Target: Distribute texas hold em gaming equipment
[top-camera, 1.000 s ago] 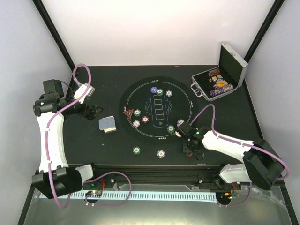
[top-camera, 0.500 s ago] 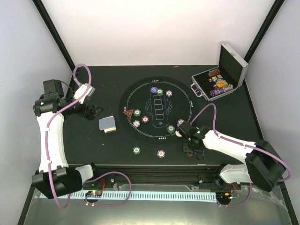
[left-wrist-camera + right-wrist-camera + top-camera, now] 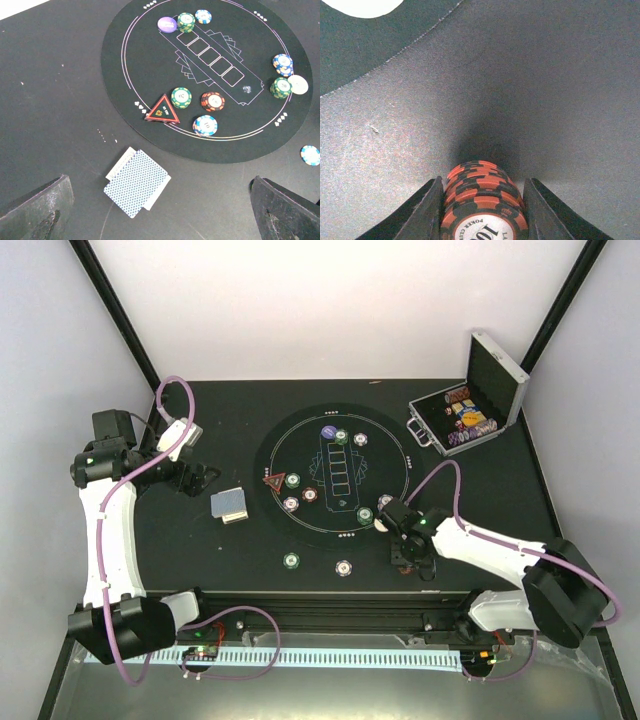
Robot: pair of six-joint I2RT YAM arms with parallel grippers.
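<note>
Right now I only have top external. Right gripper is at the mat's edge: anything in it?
Observer: Yes. The right wrist view shows a red chip stack in the right gripper, with the fingers against both sides.
Operator: Over the mat?
Observer: No, over bare table. The mat starts just beyond it.
Operator: Left gripper?
Observer: The left gripper is wide open and holds nothing. The card deck lies just ahead of it, face down and slightly skewed.

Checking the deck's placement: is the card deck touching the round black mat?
Apart. The left wrist view shows bare table between the card deck and the mat.
</note>
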